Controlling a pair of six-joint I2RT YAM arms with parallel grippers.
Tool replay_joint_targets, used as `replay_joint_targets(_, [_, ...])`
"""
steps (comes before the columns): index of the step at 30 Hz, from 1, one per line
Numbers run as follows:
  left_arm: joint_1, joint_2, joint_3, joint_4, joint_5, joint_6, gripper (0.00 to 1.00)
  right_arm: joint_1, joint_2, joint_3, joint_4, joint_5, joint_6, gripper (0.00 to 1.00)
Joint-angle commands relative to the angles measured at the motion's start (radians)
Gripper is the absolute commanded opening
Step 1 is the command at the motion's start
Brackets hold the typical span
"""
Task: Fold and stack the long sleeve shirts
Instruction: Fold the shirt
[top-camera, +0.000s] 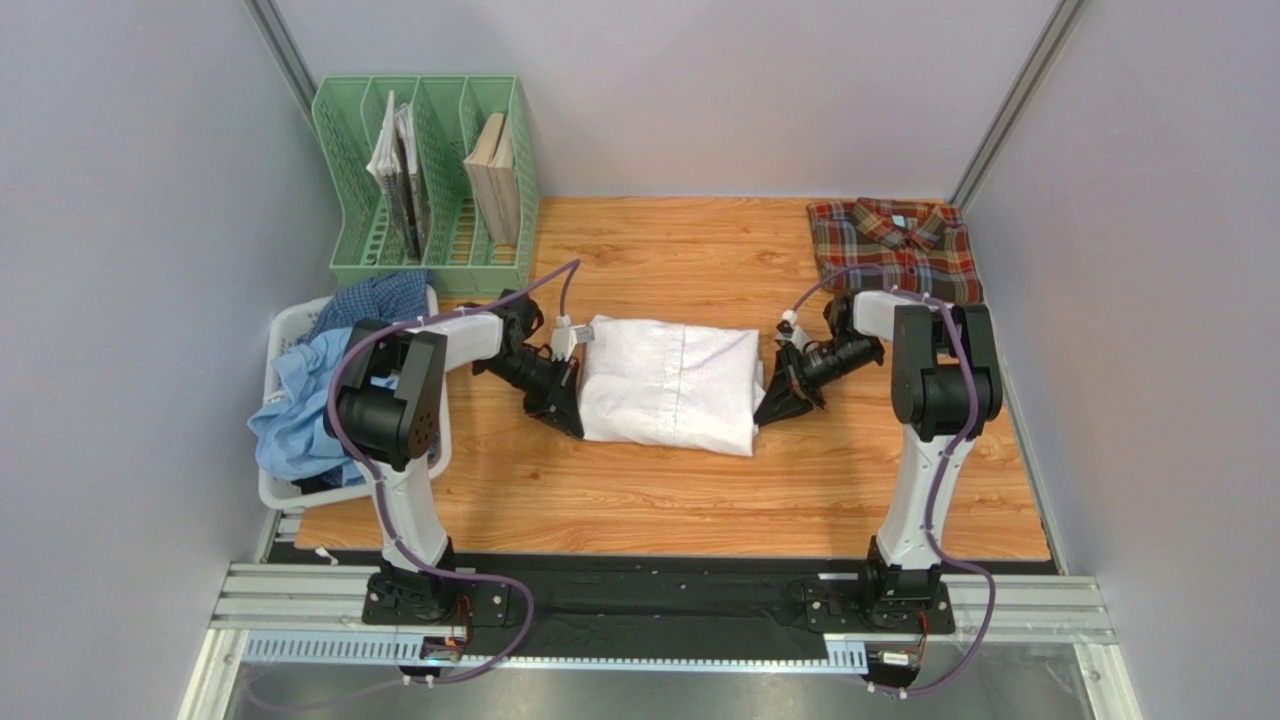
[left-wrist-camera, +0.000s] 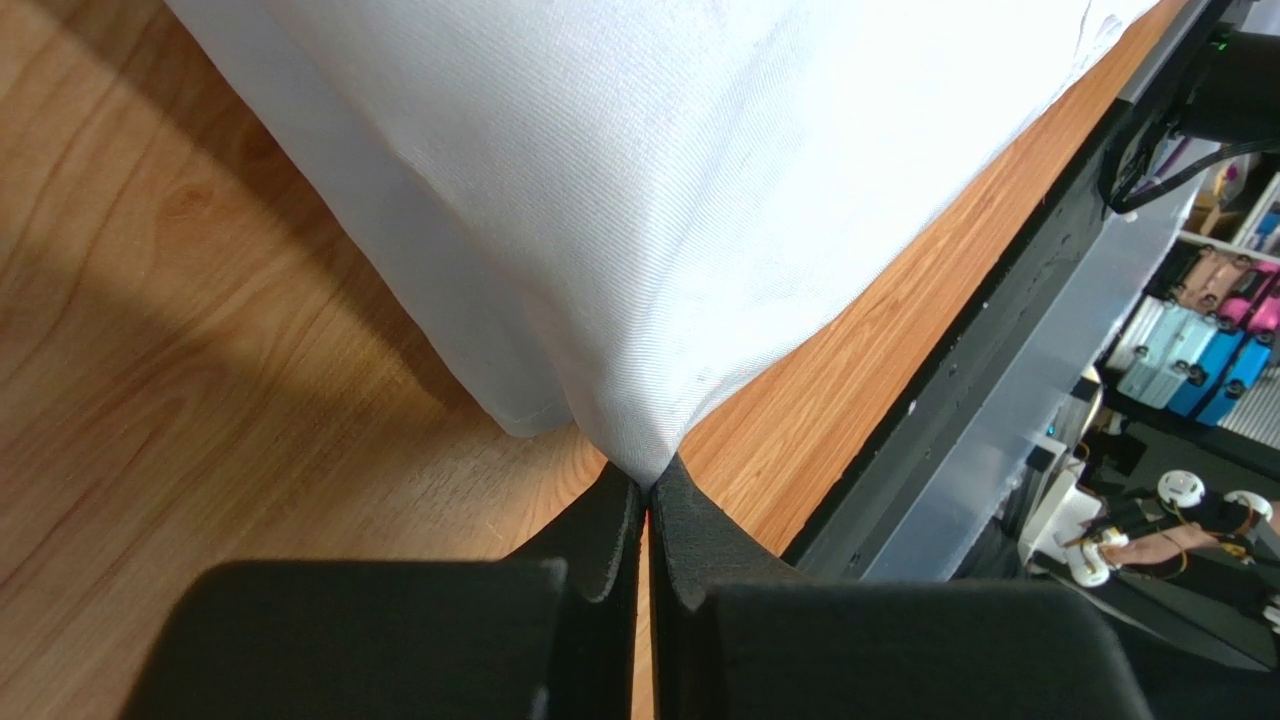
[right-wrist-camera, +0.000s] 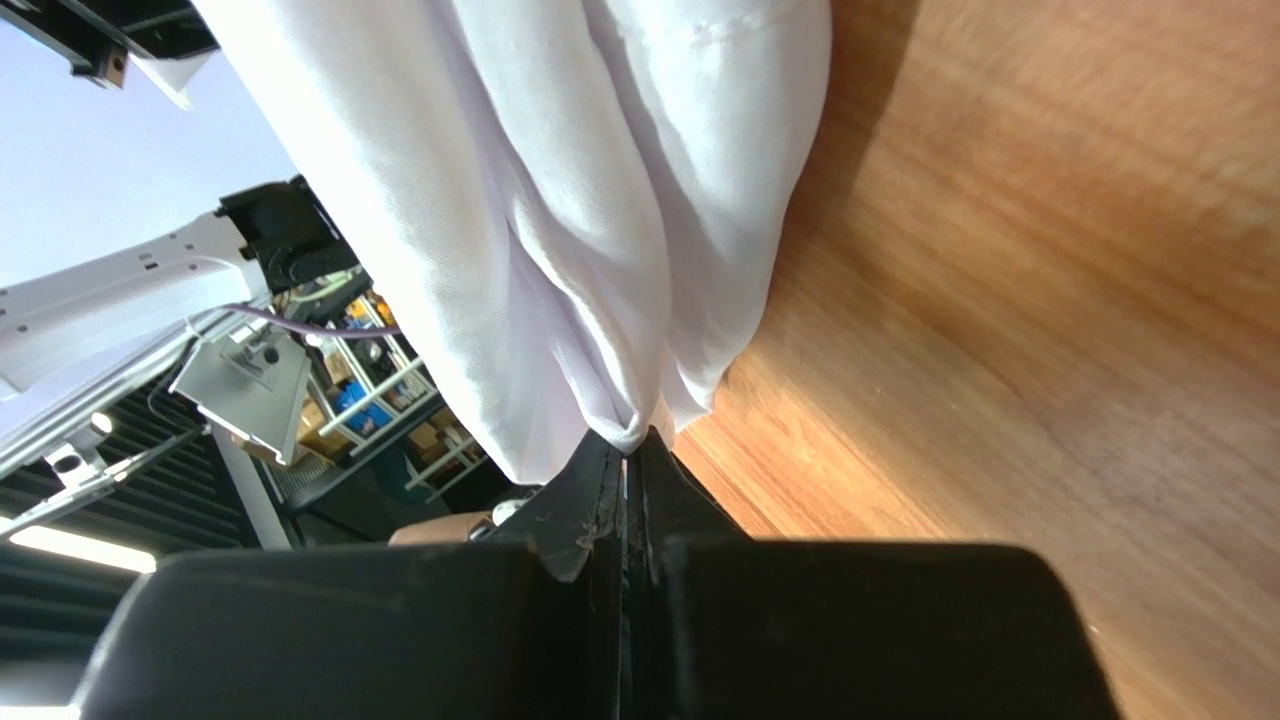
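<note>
Round the edges first: a green file rack (top-camera: 425, 180) with some books in it sits at the far left of the counter (top-camera: 676, 503). Just in front of it, at the left edge, there's a white basket (top-camera: 283, 491) stuffed with a light blue shirt (top-camera: 301, 405) and a darker checked shirt (top-camera: 376, 297) on top. The left arm's elbow is right beside that basket, so it's pretty tight over there.

The plaid shirt (top-camera: 894, 248) lies folded in the far right corner, collar toward the back wall, just behind the right arm.

The white shirt (top-camera: 670, 386) is folded mid-counter between the two arms, long axis running left to right. I can't tell which way its collar points.

The left tool (left-wrist-camera: 649, 495) is pressed together, pinching the shirt's near left corner. The right tool (right-wrist-camera: 631, 458) is pinching a bunch of folds at the near right corner.
</note>
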Motion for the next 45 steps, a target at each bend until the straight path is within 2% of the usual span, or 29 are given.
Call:
replay_joint_targets(1, [0.010,-0.046,-0.001,0.007,-0.034,0.017,0.00,-0.012,0.002,0.019,-0.080,0.034,-0.067,0.00])
replay_joint_targets(13, [0.019,-0.080,-0.021,0.033,-0.050,-0.005,0.00,-0.065,0.022,-0.009,-0.057,0.117,-0.093,0.00])
replay_joint_targets(19, [0.018,-0.095,-0.033,0.045,-0.016,-0.013,0.01,-0.040,0.024,-0.035,-0.019,0.087,-0.066,0.00])
replay_joint_targets(20, [0.018,-0.102,-0.042,0.051,-0.013,-0.020,0.02,-0.034,0.022,-0.041,-0.008,0.085,-0.059,0.00])
replay_joint_targets(24, [0.024,-0.149,-0.035,0.007,-0.013,-0.016,0.34,-0.029,0.019,-0.018,-0.049,0.099,-0.101,0.01])
replay_joint_targets(27, [0.067,-0.227,-0.019,-0.041,-0.017,0.024,0.43,-0.064,-0.047,0.017,-0.113,0.123,-0.163,0.14])
replay_joint_targets(29, [0.073,-0.278,0.036,-0.065,-0.059,0.105,0.48,-0.072,-0.085,0.052,-0.140,0.120,-0.170,0.27])
replay_joint_targets(30, [0.068,-0.290,0.057,-0.070,-0.083,0.128,0.54,-0.072,-0.123,0.063,-0.138,0.117,-0.162,0.30])
replay_joint_targets(31, [0.052,-0.296,0.083,-0.070,-0.131,0.183,0.54,-0.072,-0.142,0.068,-0.126,0.107,-0.144,0.36])
replay_joint_targets(33, [0.018,-0.274,0.172,-0.087,-0.158,0.228,0.53,-0.054,-0.173,0.080,-0.068,0.067,-0.057,0.39])
replay_joint_targets(37, [-0.108,-0.137,0.368,-0.150,-0.214,0.287,0.48,0.032,-0.176,0.104,0.026,-0.011,0.077,0.37])
replay_joint_targets(39, [-0.137,-0.056,0.404,-0.153,-0.249,0.287,0.44,0.090,-0.177,0.098,0.084,-0.012,0.135,0.35])
replay_joint_targets(42, [-0.162,0.048,0.439,-0.177,-0.287,0.273,0.37,0.148,-0.153,0.083,0.107,0.048,0.122,0.33])
replay_joint_targets(45, [-0.160,0.108,0.391,-0.186,-0.316,0.250,0.32,0.163,-0.087,0.066,0.115,0.114,0.103,0.33])
